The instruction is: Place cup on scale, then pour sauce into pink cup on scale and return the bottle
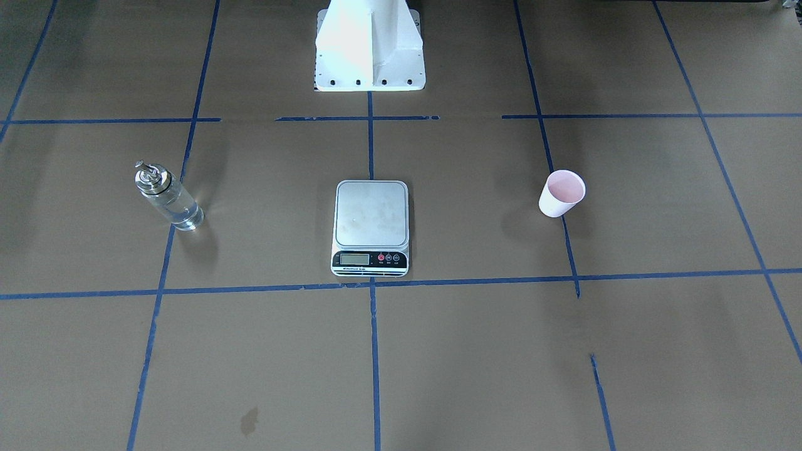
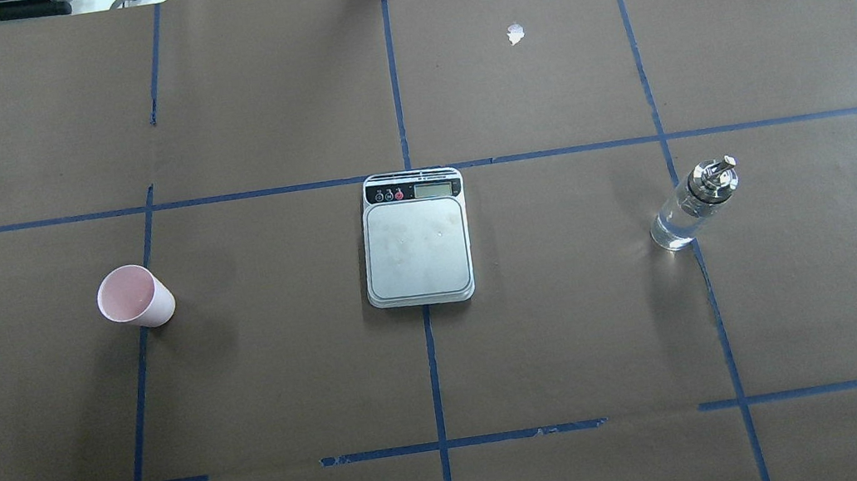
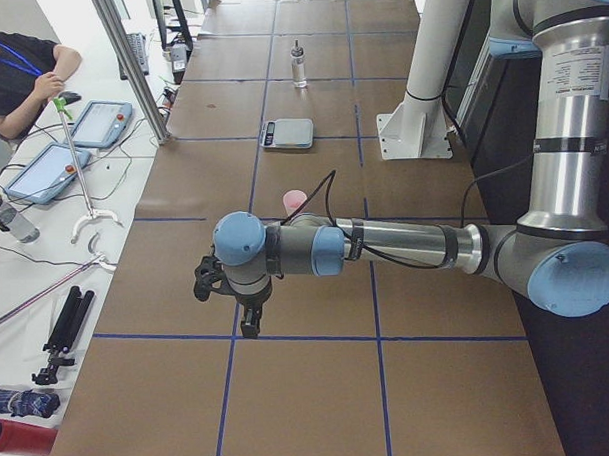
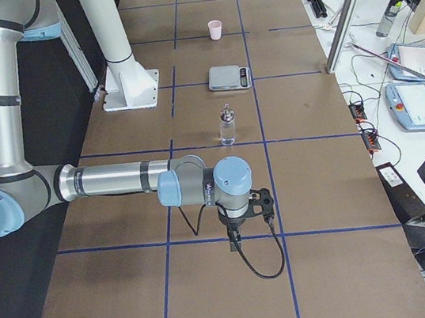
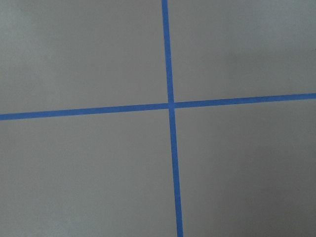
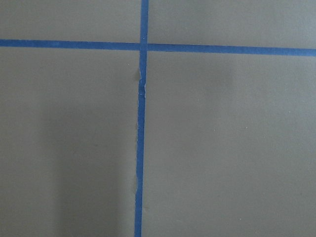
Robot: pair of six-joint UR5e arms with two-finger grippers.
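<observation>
Pale pink paper, the cup (image 2: 135,297) stands upright on the brown table (image 2: 286,361) on the robot's left side, its base at a blue tape line (image 2: 139,399). It is well apart from the scale (image 2: 416,242) and not yet on it. The scale lies flat at the table's middle, silver platform toward the robot and black panel with the display on the far side. On the robot's right the glass bottle (image 2: 693,205) stands upright on another tape line, about as far from the scale as the cup is. Clear sauce (image 2: 674,227) shows through its lower body, under the metal collar and spout.

The left tool (image 3: 250,325) hangs pointing down over the table's left end, beyond the cup and touching nothing. The right tool (image 4: 234,240) hangs the same way over the right end, beyond the bottle. Both show only in the side views, so I cannot tell whether either is released or clenched. Each wrist camera sees only a crossing of tape lines on brown paper.
</observation>
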